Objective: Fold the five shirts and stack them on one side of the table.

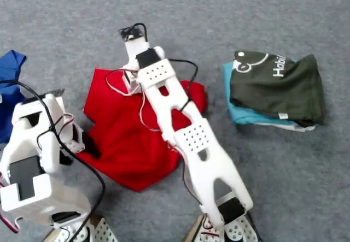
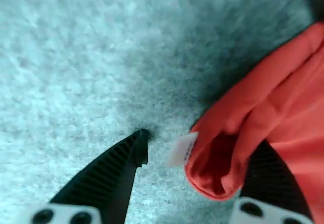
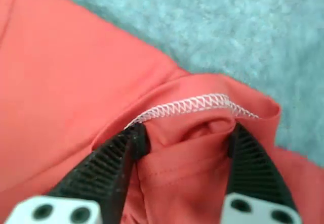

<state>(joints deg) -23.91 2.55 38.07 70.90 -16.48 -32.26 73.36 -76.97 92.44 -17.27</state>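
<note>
Left gripper [image 2: 195, 148] is spread wide at the red shirt [image 1: 131, 143]'s left edge. One black finger [image 2: 121, 163] sits on the bare grey table [image 1: 273, 171]; the other lies under or behind the red cloth. A rolled fold of the shirt with a small white tag [image 2: 181, 149] sits in the gap, loose and not pinched. In the high view this gripper [image 1: 85, 143] is low on the shirt's left side, with the arm body over the table's near-left corner. Right gripper [image 3: 186, 133] is also spread, straddling a raised ridge of red fabric. The ridge carries a white zigzag hem stitch [image 3: 187, 105] and touches both fingers [image 3: 116, 158]; can't tell if it is actually squeezed. In the high view the right arm stretches across the shirt, with its gripper [image 1: 130, 81] at the far edge. Red shirt lies crumpled and unfolded at centre. Folded stack is on the right side of the table: dark green shirt [image 1: 279, 89] on top, teal shirt [image 1: 240, 113] under it, and a white edge [image 1: 284, 126] showing at the bottom. Blue shirt [image 1: 8, 83] lies at the far left edge, well apart from the stack.
</note>
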